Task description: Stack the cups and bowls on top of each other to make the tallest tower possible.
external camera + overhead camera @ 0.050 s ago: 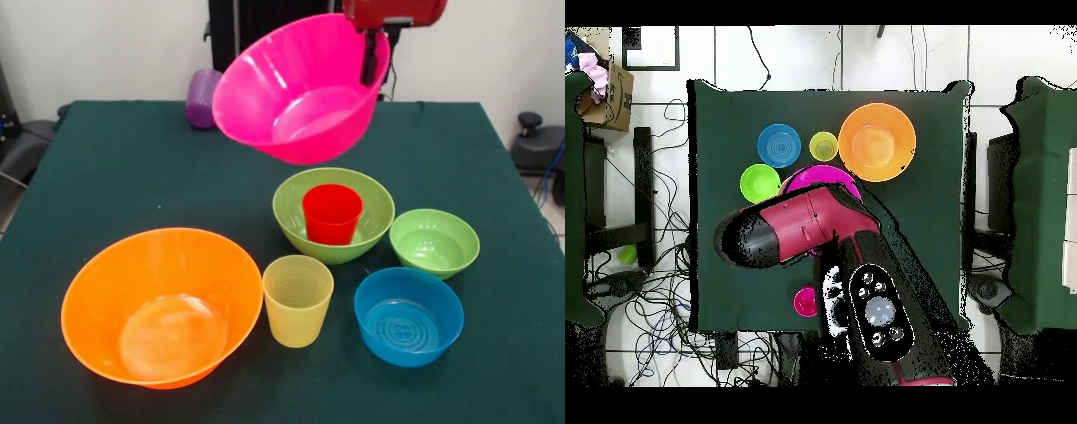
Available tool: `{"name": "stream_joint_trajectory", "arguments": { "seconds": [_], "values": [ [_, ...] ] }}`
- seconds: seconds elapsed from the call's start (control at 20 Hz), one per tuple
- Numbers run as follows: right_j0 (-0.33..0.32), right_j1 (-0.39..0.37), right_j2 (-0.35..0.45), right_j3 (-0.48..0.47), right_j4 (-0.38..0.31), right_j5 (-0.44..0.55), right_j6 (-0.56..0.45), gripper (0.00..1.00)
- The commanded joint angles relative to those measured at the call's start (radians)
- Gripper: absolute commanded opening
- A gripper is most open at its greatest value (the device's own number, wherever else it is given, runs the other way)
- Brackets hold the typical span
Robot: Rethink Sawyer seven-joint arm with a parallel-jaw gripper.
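Observation:
My gripper (375,72) is shut on the right rim of the hot pink bowl (296,88), one dark finger (371,57) inside it. The bowl hangs tilted in the air, above and a little behind the medium lime green bowl (291,201), in which the bright red cup (332,212) stands upright. From above, the arm hides most of the pink bowl (820,178) and all of the gripper. On the table stand the ribbed yellow cup (297,299), the large orange bowl (163,305), a small green bowl (434,241) and a blue bowl (408,315). A purple cup (203,97) lies at the far left.
The dark green table (132,168) holds everything. In the overhead view a small pink cup (806,301) sits near the table edge by the robot's base, beside the arm (800,225). Cables and black stands surround the table.

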Motion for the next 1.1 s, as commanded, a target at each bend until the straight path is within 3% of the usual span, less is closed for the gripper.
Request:
{"name": "stream_joint_trajectory", "arguments": {
  "seconds": [0.05,0.4,1.1],
  "values": [
    [0.061,0.151,-0.074,-0.095,-0.099,-0.063,0.107,0.0],
    [0.099,0.211,-0.122,-0.147,-0.11,-0.096,0.12,0.0],
    [0.125,0.213,-0.194,-0.146,-0.107,-0.126,0.082,0.0]
  ]
}}
